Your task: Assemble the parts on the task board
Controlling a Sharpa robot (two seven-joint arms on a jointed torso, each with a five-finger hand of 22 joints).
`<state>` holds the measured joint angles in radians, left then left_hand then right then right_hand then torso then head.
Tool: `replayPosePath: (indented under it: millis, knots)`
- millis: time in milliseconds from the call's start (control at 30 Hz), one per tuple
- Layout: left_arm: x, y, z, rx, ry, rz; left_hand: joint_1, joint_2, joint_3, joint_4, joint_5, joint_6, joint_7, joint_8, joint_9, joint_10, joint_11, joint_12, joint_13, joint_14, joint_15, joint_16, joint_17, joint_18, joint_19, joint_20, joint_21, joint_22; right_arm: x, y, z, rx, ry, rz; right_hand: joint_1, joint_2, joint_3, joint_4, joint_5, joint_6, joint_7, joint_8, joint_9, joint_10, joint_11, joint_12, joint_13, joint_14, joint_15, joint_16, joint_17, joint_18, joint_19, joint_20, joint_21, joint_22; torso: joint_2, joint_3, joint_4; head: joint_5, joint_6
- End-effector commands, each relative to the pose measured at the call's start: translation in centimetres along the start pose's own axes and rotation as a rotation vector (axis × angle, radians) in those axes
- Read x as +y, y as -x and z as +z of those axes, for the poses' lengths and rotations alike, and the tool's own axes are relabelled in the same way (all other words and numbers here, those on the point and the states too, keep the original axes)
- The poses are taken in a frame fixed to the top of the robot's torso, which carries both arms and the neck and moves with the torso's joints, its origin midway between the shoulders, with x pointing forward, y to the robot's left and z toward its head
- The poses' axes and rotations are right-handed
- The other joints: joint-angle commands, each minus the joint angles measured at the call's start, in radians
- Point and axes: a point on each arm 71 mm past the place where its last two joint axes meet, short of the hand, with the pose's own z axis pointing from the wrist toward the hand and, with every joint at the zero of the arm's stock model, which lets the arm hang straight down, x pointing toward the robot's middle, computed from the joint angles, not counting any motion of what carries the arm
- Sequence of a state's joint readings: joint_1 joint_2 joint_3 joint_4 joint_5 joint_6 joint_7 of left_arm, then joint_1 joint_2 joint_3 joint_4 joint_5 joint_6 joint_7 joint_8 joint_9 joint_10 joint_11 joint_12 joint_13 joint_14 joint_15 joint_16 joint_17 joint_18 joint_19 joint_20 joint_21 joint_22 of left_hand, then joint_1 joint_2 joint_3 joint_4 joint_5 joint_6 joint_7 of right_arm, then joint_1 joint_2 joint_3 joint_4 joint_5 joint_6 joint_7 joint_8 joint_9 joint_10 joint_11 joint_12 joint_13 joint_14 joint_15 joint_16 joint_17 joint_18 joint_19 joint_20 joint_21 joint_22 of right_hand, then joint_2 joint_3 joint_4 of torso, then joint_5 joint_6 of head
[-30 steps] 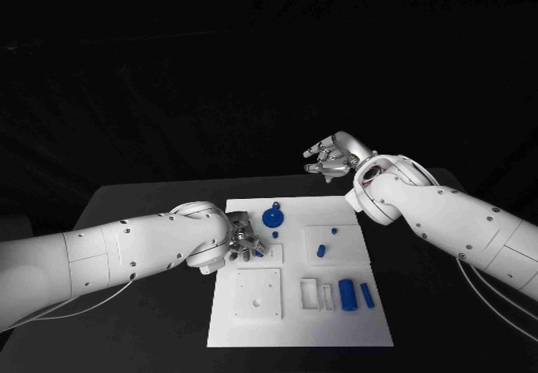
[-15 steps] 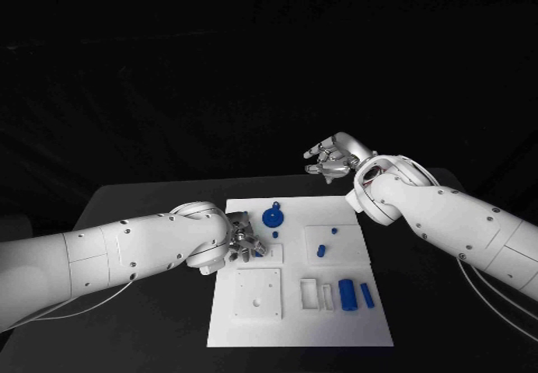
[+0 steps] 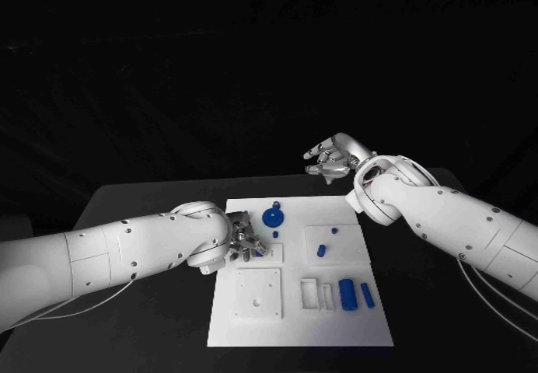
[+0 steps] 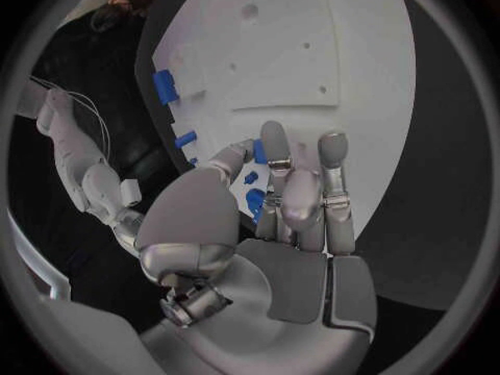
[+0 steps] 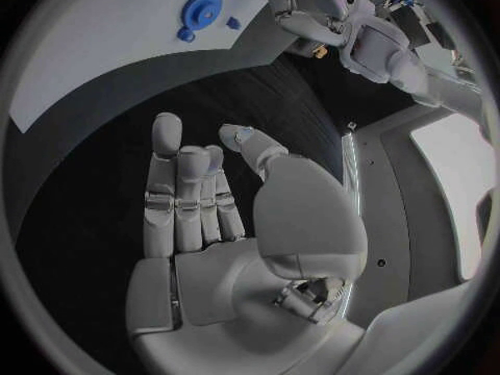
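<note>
The white task board lies in the middle of the black table. My left hand is held above the board's left part and pinches a small blue part between thumb and fingers over a small square recess. In the left wrist view that part sits at the fingertips of the left hand. A blue gear lies at the board's far side, also seen as the gear. My right hand hangs raised beyond the board's far edge, fingers partly curled, holding nothing.
Two small blue pegs stand right of the board's middle. Two blue blocks lie near the right edge, beside a white slotted fixture. A white square plate with holes lies in front of my left hand.
</note>
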<state>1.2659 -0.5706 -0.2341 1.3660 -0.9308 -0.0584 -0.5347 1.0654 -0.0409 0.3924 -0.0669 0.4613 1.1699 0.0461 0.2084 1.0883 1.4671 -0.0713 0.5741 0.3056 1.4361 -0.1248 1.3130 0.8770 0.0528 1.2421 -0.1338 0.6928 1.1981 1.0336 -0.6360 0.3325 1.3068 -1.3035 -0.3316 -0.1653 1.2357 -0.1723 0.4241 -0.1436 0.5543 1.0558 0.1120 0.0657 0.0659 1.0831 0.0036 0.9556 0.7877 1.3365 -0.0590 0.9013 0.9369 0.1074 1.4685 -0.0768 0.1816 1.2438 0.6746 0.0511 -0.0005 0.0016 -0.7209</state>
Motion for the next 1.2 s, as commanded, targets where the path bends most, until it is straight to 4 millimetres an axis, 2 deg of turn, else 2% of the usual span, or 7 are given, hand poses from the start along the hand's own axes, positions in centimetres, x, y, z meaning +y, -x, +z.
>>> replayPosePath:
  millis: [33, 233, 600, 800, 933, 1033, 1200]
  knots:
    - [0.38, -0.93, 0.23, 0.043, 0.028, 0.025, 0.005, 0.016, 0.049, -0.051, -0.002, 0.079, -0.088, 0.006, 0.066, 0.044, -0.009, 0.006, 0.000, 0.006, -0.002, 0.006, 0.002, 0.002, 0.009, 0.001, -0.008, 0.003, 0.05, -0.15, 0.00, 0.014, 0.005, -0.012, -0.012, -0.001, 0.006, 0.001, 0.003, 0.004, -0.001, -0.004, -0.001, -0.005, -0.003, -0.002, 0.000, -0.001, -0.004, -0.004, 0.001, 0.012, 0.023, -0.005, -0.004, 0.002, 0.000, 0.0004, -0.0003, 0.000, -0.001]
    - [0.25, -0.99, 0.25, 0.046, 0.027, 0.027, 0.003, 0.012, 0.041, -0.046, -0.015, 0.080, -0.090, 0.011, 0.067, 0.044, -0.009, 0.009, 0.000, 0.006, -0.002, 0.008, 0.004, 0.002, 0.011, 0.001, -0.013, 0.010, 0.03, -0.16, -0.01, 0.014, 0.004, -0.012, -0.013, -0.001, 0.005, 0.002, 0.001, 0.004, -0.001, -0.004, -0.001, -0.005, -0.003, -0.001, 0.000, -0.001, -0.004, -0.004, 0.001, 0.012, 0.023, -0.005, -0.005, 0.002, 0.000, 0.0012, -0.0002, -0.001, -0.001]
    - [0.15, -0.98, 0.43, 0.048, 0.027, 0.027, 0.012, 0.010, 0.003, -0.021, -0.102, 0.080, -0.094, 0.026, 0.080, 0.044, -0.009, 0.013, 0.000, 0.006, -0.003, 0.010, 0.006, 0.001, 0.016, 0.002, -0.026, 0.021, 0.00, -0.14, 0.00, 0.013, 0.003, -0.010, -0.015, 0.009, -0.038, 0.026, -0.044, 0.000, -0.002, -0.004, -0.001, -0.005, -0.002, 0.005, 0.004, 0.001, -0.002, -0.003, 0.000, 0.009, 0.029, -0.004, -0.017, -0.009, 0.000, 0.0008, -0.0010, -0.002, 0.000]
    - [0.21, -1.13, 0.62, 0.051, 0.031, 0.024, 0.016, 0.008, -0.038, 0.011, -0.193, 0.081, -0.097, 0.031, 0.086, 0.044, -0.010, 0.017, 0.001, 0.006, -0.004, 0.011, 0.006, 0.000, 0.021, 0.001, -0.034, 0.028, -0.01, -0.14, -0.01, 0.013, 0.002, -0.009, -0.015, 0.010, -0.040, 0.028, -0.046, 0.001, -0.002, -0.004, -0.001, -0.005, -0.002, 0.005, 0.005, 0.001, -0.002, -0.003, 0.000, 0.009, 0.029, -0.003, -0.017, -0.010, 0.000, 0.0011, -0.0001, -0.005, -0.001]
    - [0.24, -1.17, 0.69, 0.052, 0.033, 0.023, 0.015, 0.001, -0.076, 0.041, -0.294, 0.086, -0.100, 0.034, 0.086, 0.044, -0.011, 0.019, 0.001, 0.007, -0.004, 0.012, 0.007, -0.001, 0.023, 0.001, -0.038, 0.032, -0.02, -0.16, 0.00, 0.013, 0.002, -0.009, -0.014, 0.010, -0.044, 0.031, -0.046, 0.000, -0.002, -0.004, -0.001, -0.005, -0.002, 0.006, 0.005, 0.002, -0.002, -0.003, 0.000, 0.009, 0.030, -0.003, -0.018, -0.012, 0.000, 0.0013, 0.0003, -0.005, -0.001]
    - [0.28, -1.18, 0.72, 0.053, 0.035, 0.024, 0.044, -0.016, -0.107, 0.093, -0.318, 0.090, -0.101, 0.033, 0.085, 0.044, -0.011, 0.020, 0.001, 0.007, -0.005, 0.013, 0.008, -0.002, 0.028, 0.001, -0.049, 0.041, -0.03, -0.19, -0.01, 0.013, 0.002, -0.008, -0.014, 0.010, -0.044, 0.031, -0.046, 0.000, -0.002, -0.004, -0.001, -0.005, -0.002, 0.006, 0.005, 0.002, -0.002, -0.003, 0.000, 0.009, 0.030, -0.003, -0.018, -0.012, 0.000, 0.0008, 0.0004, -0.005, -0.002]
    - [0.41, -1.13, 0.75, 0.053, 0.037, 0.024, 0.046, -0.037, -0.111, 0.127, -0.379, 0.095, -0.101, 0.034, 0.086, 0.044, -0.011, 0.021, 0.001, 0.006, -0.005, 0.012, 0.006, -0.003, 0.030, 0.001, -0.056, 0.048, -0.07, -0.19, -0.03, 0.010, 0.002, -0.008, -0.011, 0.011, -0.045, 0.031, -0.046, 0.000, -0.002, -0.004, -0.001, -0.005, -0.002, 0.006, 0.005, 0.002, -0.003, -0.003, 0.000, 0.009, 0.031, -0.004, -0.018, -0.013, 0.000, 0.0008, -0.0001, -0.006, -0.002]
